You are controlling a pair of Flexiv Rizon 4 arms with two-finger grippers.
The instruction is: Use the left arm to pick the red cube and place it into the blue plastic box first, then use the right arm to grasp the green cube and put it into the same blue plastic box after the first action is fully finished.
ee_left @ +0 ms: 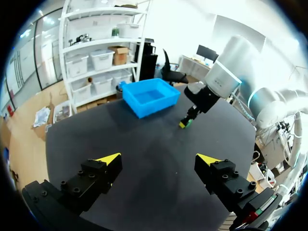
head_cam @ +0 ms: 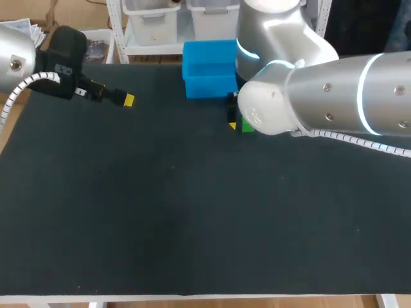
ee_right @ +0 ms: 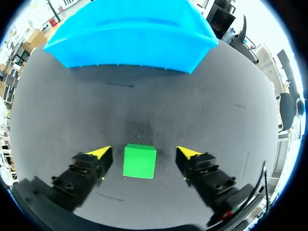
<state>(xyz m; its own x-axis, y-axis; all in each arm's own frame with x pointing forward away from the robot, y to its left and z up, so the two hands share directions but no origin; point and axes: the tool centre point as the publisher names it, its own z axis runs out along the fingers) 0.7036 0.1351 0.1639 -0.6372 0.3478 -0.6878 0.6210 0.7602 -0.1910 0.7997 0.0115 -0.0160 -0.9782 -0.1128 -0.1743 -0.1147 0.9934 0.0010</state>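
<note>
The green cube (ee_right: 139,161) lies on the black table between the yellow-tipped fingers of my right gripper (ee_right: 144,153), which is open with a gap on each side of the cube. In the head view the cube (head_cam: 248,127) peeks out beneath my right arm, just in front of the blue plastic box (head_cam: 209,86). My left gripper (ee_left: 159,161) hovers open and empty over the table's far left part (head_cam: 125,99). From there the box (ee_left: 144,108) and the cube (ee_left: 185,125) lie ahead. No red cube shows in any view.
The black table mat (head_cam: 192,212) stretches wide in front of both arms. My right arm's bulky elbow (head_cam: 276,106) hangs over the spot beside the box and hides most of its gripper from above.
</note>
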